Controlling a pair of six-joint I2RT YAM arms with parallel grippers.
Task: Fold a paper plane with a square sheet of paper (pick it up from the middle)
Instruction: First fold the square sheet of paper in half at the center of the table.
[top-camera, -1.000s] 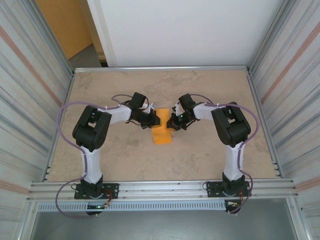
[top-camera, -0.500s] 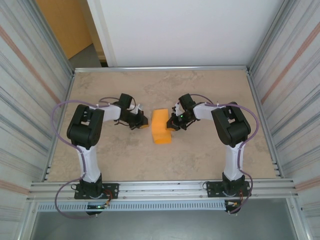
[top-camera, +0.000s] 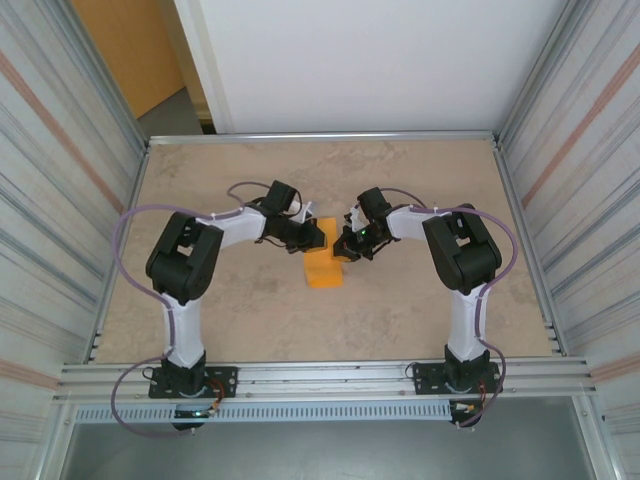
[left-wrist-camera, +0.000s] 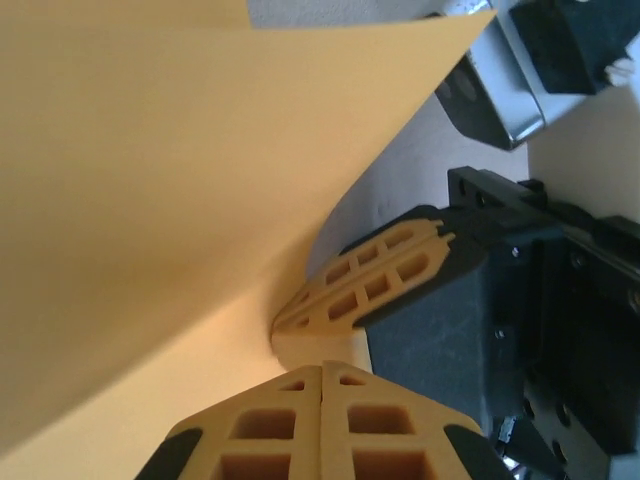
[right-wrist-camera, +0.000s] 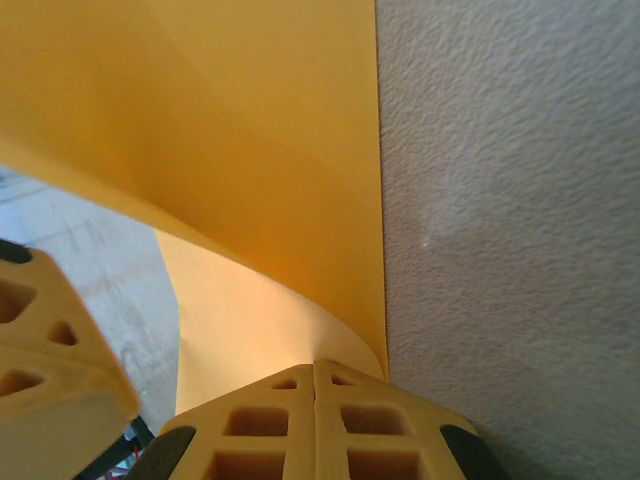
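The square sheet of paper (top-camera: 323, 270) lies folded into a small orange block at the middle of the table, with one flap curling up. My left gripper (top-camera: 318, 236) is shut, its tip pressed against the block's far left part. My right gripper (top-camera: 345, 247) is shut too, touching the right edge. In the left wrist view my closed tip (left-wrist-camera: 322, 370) sits under the raised paper (left-wrist-camera: 150, 180), with the right gripper's fingers (left-wrist-camera: 380, 275) just beyond. In the right wrist view my closed tip (right-wrist-camera: 315, 364) rests at the curl of the paper (right-wrist-camera: 260, 150); a left finger (right-wrist-camera: 50, 340) shows at lower left.
The beige table (top-camera: 420, 310) is walled by ribbed metal panels on both sides and a white panel (top-camera: 370, 60) at the back. An orange wall panel (top-camera: 130, 50) stands beyond the far left corner. A metal rail runs along the near edge.
The left gripper drew back to the left, off the paper, then came back onto its far left part. The right gripper and the paper stayed put.
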